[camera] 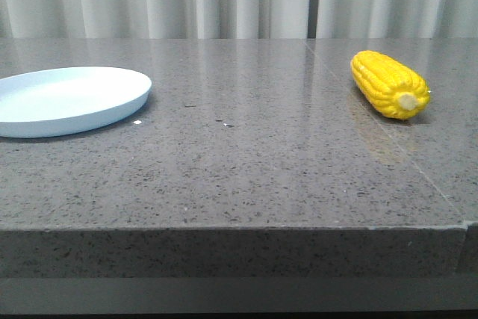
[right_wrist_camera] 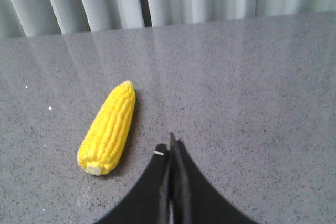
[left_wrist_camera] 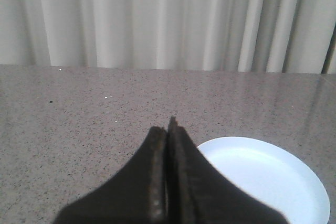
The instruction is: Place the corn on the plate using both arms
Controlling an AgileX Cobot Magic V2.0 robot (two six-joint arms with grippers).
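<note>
Corn (right_wrist_camera: 107, 129) lies on the table well below the closed, empty right pincer (right_wrist_camera: 172, 142).

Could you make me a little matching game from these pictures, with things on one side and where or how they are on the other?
Things:
1. bright yellow corn cob
2. round pale blue plate
3. black left claw
4. grey speckled stone table

States:
A. fingers pressed shut, holding nothing
B. lying on its side at the table's right
C. empty, at the table's left
D. carries both plate and corn

Pairs: 1-B, 2-C, 3-A, 4-D
</note>
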